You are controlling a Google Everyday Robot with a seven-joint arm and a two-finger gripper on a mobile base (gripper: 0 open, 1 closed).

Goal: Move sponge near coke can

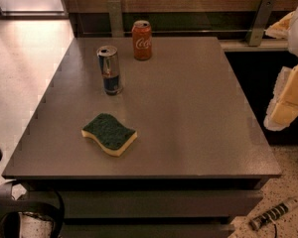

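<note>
Basically not started: the sponge (109, 133) lay untouched at the table's (198, 113) 7 o'clock, well apart from the coke can (142, 39) at 12.
A silver-blue can (109, 69) stood near the coke can, at its 7 o'clock. The gripper (287, 97) hung off the table's edge at 3 o'clock, far from the sponge. It was wide open, but the sponge wasn't in it. Left, I'd say: reach, grab, carry toward 12, release.

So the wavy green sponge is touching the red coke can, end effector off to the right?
No: the camera view shows the wavy green sponge well apart from the red coke can. The end effector is off to the right.
</note>
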